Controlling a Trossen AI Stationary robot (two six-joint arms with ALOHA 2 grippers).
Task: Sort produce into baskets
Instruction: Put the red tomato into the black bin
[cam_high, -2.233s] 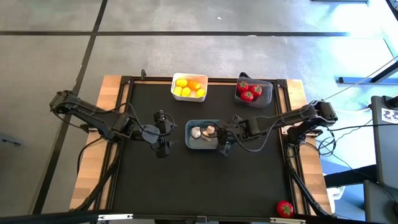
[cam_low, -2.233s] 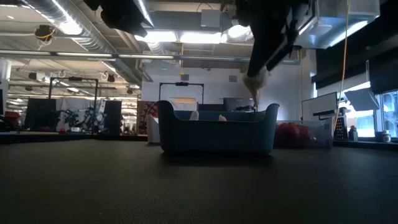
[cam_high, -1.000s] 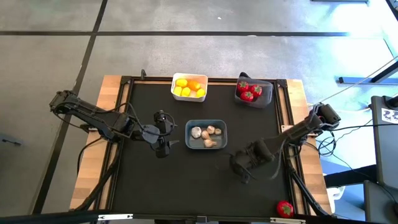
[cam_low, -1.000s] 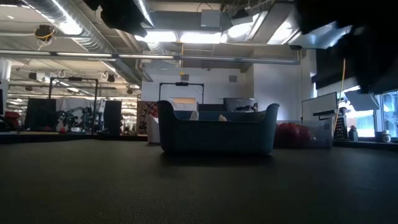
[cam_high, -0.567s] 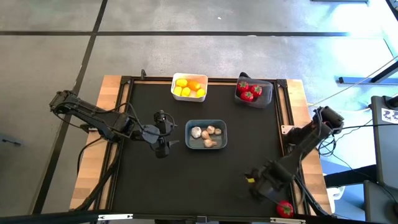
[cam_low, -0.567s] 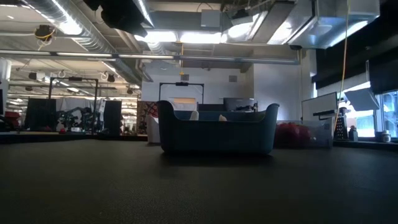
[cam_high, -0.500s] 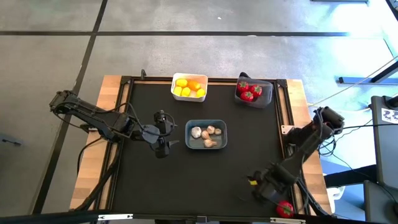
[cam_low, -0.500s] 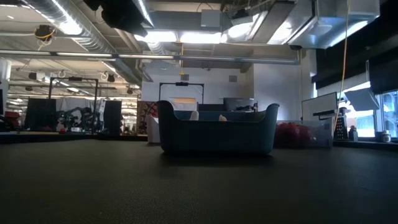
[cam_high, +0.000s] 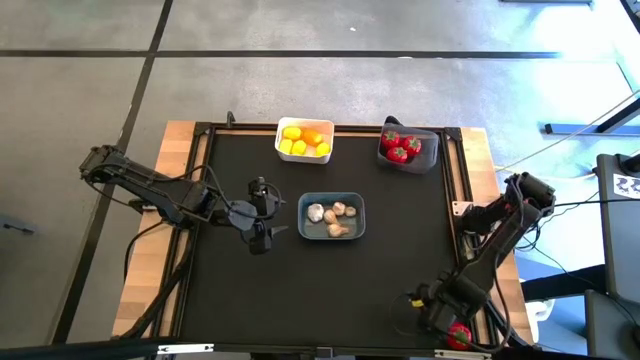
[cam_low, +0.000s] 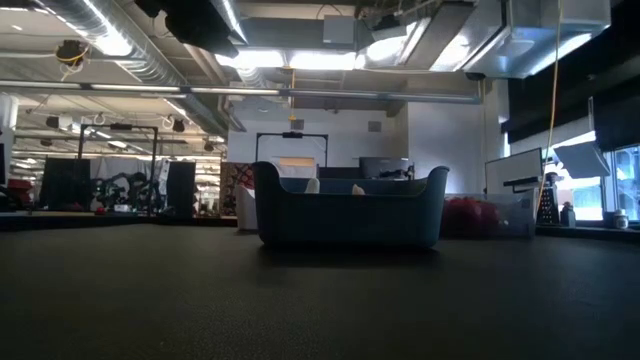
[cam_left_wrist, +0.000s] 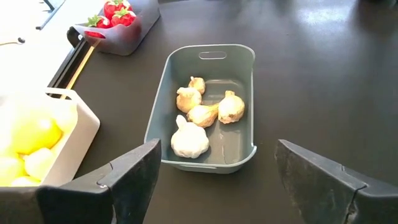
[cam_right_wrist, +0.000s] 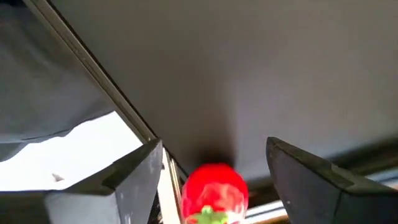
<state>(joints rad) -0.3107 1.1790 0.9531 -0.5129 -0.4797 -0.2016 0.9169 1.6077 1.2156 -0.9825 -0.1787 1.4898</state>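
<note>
A red piece with a green top (cam_high: 459, 335) lies at the table's near right corner, on the frame edge; it also shows in the right wrist view (cam_right_wrist: 214, 190). My right gripper (cam_high: 440, 318) (cam_right_wrist: 214, 180) is open just beside it, its fingers on either side, touching nothing. My left gripper (cam_high: 262, 215) (cam_left_wrist: 214, 168) is open and empty left of the blue-grey basket (cam_high: 331, 216) (cam_left_wrist: 208, 106), which holds several garlic bulbs (cam_left_wrist: 199, 115). The white basket (cam_high: 304, 140) holds yellow and orange pieces. The dark grey basket (cam_high: 408, 148) holds red pieces.
The black mat (cam_high: 300, 290) is bordered by a wooden table edge (cam_high: 497, 290) and a metal frame beside the red piece. The low view shows the blue-grey basket (cam_low: 350, 205) from the side.
My right gripper has gone from the blue-grey basket toward the table's near right corner, to the red piece there, and stays open. The left arm has kept still.
</note>
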